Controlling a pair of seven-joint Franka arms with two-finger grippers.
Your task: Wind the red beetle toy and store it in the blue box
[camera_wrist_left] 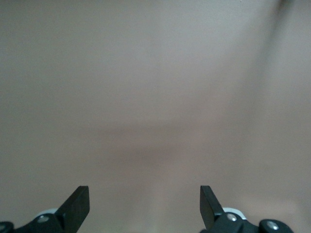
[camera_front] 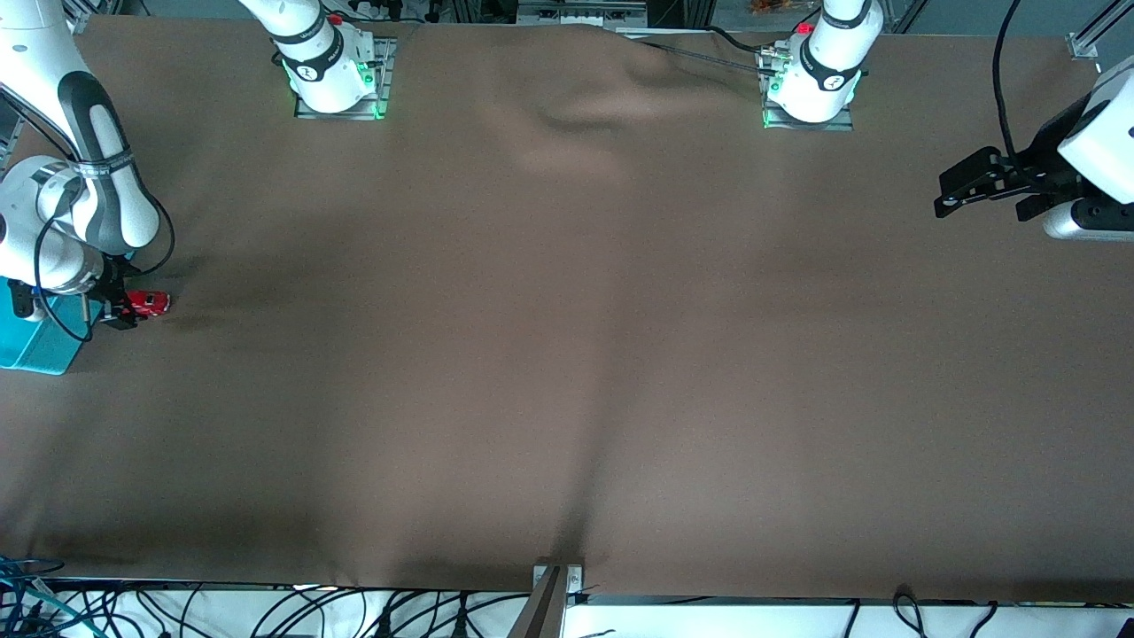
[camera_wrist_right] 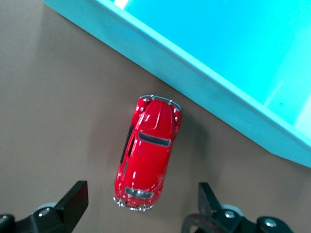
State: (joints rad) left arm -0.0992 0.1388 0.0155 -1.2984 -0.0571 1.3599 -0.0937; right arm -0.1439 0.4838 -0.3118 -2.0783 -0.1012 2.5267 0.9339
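The red beetle toy (camera_front: 151,303) stands on the brown cloth at the right arm's end of the table, just beside the blue box (camera_front: 31,341). In the right wrist view the toy (camera_wrist_right: 147,154) lies on the cloth close to the box's sloping wall (camera_wrist_right: 194,73), apart from it. My right gripper (camera_front: 118,312) is open and hovers low over the toy; its fingertips (camera_wrist_right: 77,196) stand wide to either side of the toy's end without touching it. My left gripper (camera_front: 979,193) is open and empty, waiting over bare cloth at the left arm's end.
The brown cloth (camera_front: 567,337) covers the table, with a raised fold (camera_front: 585,115) between the two arm bases. A metal bracket (camera_front: 556,580) sits at the table edge nearest the camera. Cables hang below that edge.
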